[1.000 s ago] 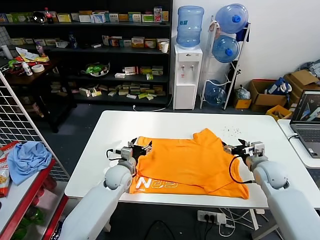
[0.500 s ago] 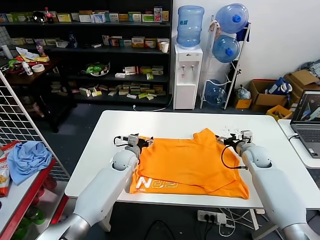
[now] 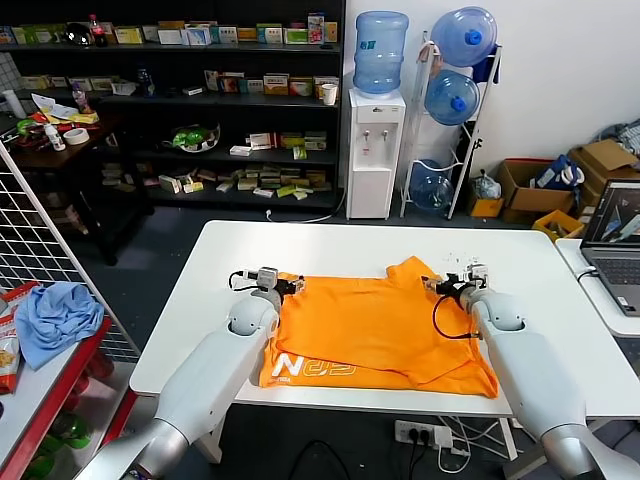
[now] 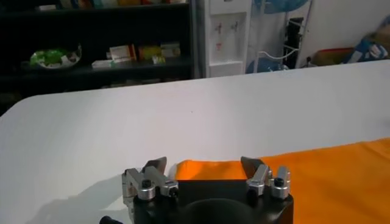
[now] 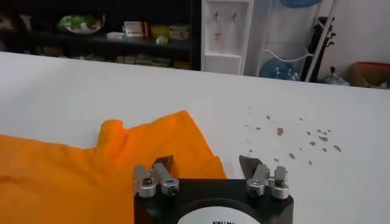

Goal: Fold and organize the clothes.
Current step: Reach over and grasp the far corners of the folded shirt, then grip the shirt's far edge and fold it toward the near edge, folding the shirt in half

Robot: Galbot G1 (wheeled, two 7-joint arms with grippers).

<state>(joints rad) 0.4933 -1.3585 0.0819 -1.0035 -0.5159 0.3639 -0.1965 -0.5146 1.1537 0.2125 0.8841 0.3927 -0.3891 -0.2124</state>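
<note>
Head view shows the T-shirt (image 3: 375, 325) lying spread on the table (image 3: 330, 245), partly folded: an upper layer is doubled over toward the near edge, a strip with white lettering shows at the near left, and a sleeve or corner peaks up at the far side, near the right gripper.

Left gripper (image 3: 292, 284) sits at the shirt's far left corner. Its wrist view shows the jaws spread, with the orange hem (image 4: 210, 169) lying between the fingertips and not pinched. Right gripper (image 3: 437, 285) sits at the far right edge, just beside the peaked fabric. Its wrist view also shows the jaws spread, the cloth (image 5: 152, 152) reaching under one fingertip and bare table under the other.

Soft and light, the shirt will likely drape and sag wherever it is not supported, and a layer may slide over the one beneath it. Best hold, I judge, is a pinch at the two far corners or hem edges, taking all the layers there, so both arms can lift and carry the edge evenly. A shallow grip could catch only the top layer or let the fabric slip out.

Dark specks (image 5: 292, 143) dot the table beyond the right gripper.
</note>
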